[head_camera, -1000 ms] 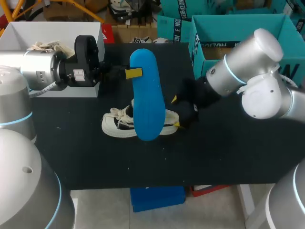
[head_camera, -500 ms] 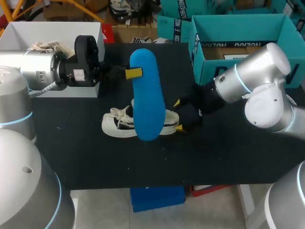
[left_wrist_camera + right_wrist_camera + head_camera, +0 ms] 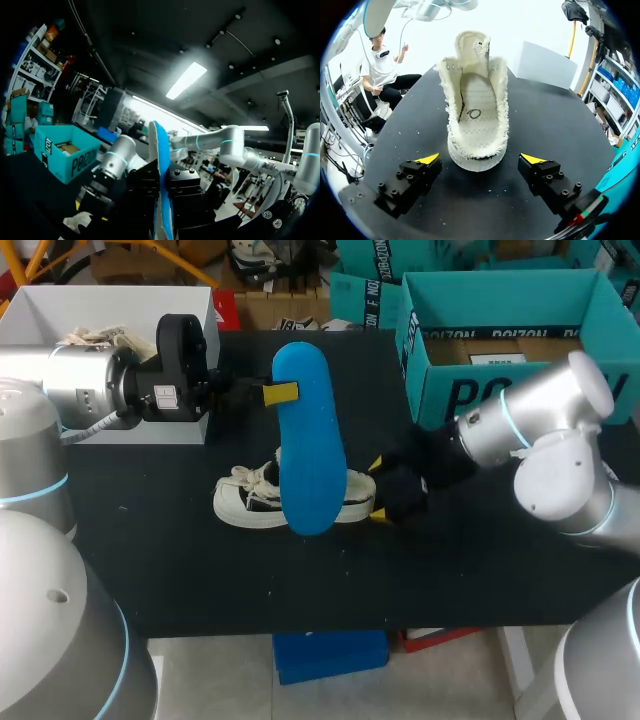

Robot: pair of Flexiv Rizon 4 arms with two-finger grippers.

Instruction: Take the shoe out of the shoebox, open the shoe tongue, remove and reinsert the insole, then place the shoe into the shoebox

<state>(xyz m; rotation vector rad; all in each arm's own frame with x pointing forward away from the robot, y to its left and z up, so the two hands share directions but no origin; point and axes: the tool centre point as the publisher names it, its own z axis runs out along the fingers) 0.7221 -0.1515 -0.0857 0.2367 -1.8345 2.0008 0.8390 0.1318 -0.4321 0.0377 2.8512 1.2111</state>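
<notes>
The left gripper (image 3: 283, 393) is pinched on a blue insole (image 3: 305, 450) and holds it up over the middle of the black table (image 3: 200, 570), its long face turned to the head camera. In the left wrist view the insole (image 3: 161, 150) stands edge-on, clamped between the two black fingers.

Under it the cream shoe (image 3: 245, 498) stands upright on the table, toe toward the left arm and heel toward the right one. It is outside the teal shoebox (image 3: 470, 395), which sits at the far right corner of the table.

The right gripper (image 3: 376, 488) is low at the heel with its fingers spread wide. In its wrist view the heel lies between the yellow tips (image 3: 427, 159), with a gap on each side (no touch). The tongue (image 3: 472, 47) stands up and the shoe's (image 3: 477, 115) mouth gapes open.

A white box (image 3: 100, 300) sits at the far left.
</notes>
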